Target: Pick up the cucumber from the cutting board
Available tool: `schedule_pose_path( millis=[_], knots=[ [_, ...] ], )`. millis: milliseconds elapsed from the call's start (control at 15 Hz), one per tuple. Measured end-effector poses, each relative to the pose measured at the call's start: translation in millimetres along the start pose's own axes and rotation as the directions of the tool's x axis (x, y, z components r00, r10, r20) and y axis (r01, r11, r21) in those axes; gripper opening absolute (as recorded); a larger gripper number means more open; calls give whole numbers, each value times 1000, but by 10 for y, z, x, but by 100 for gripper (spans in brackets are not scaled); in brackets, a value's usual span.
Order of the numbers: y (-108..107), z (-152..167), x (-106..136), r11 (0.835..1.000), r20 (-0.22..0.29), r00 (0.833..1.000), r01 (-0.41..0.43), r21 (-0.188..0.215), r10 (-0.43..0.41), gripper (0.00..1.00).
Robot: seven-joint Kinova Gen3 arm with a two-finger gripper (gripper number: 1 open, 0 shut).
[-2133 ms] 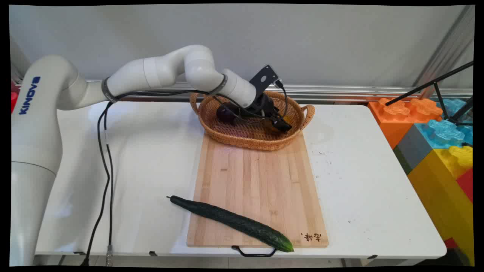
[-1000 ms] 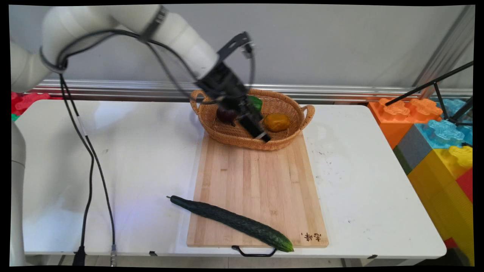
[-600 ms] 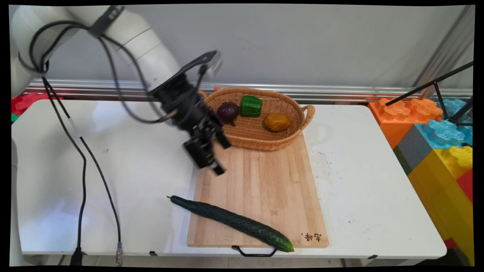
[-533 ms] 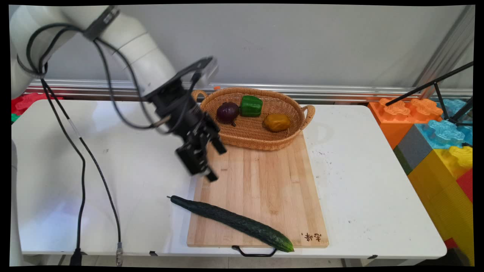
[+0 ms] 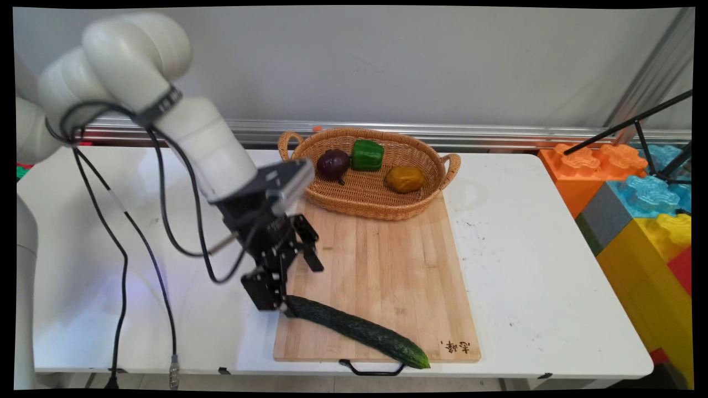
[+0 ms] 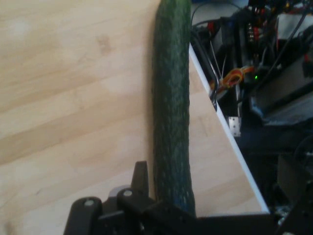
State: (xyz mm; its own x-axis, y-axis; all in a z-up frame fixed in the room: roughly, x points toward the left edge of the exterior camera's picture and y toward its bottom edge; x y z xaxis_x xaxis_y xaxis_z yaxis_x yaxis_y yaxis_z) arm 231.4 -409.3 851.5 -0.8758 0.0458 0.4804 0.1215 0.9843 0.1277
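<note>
A long dark green cucumber (image 5: 359,331) lies slantwise across the near left corner of the wooden cutting board (image 5: 387,260). Its stem end sticks out over the white table and is hidden behind my hand. My gripper (image 5: 289,276) is up over that end and stands open, its lower finger well above the cucumber. In the hand view the cucumber (image 6: 171,112) runs straight up from the black linkage, close beside the one finger (image 6: 140,178) that shows. The other finger is out of sight there.
A wicker basket (image 5: 381,213) at the board's far end holds a purple vegetable (image 5: 333,164), a green pepper (image 5: 367,155) and an orange-brown one (image 5: 405,179). Big coloured toy blocks (image 5: 647,210) stand at the table's right. Black cables (image 5: 160,221) hang at the left.
My hand has left the basket, swung left and towards the near side, and come up over the cucumber's stem end. The cucumber and the things in the basket have not moved.
</note>
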Motion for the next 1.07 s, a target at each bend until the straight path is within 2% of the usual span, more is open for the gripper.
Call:
schedule_pose_path(
  millis=[400,933,1000,1067],
  knots=[
    [41,576,52,995,3,996,-93,36,93,100],
    [14,1047,158,985,12,989,-145,96,144,100],
    [8,1086,169,983,14,989,-149,103,148,0],
    [6,1124,182,982,13,988,-153,108,153,0]
  ],
)
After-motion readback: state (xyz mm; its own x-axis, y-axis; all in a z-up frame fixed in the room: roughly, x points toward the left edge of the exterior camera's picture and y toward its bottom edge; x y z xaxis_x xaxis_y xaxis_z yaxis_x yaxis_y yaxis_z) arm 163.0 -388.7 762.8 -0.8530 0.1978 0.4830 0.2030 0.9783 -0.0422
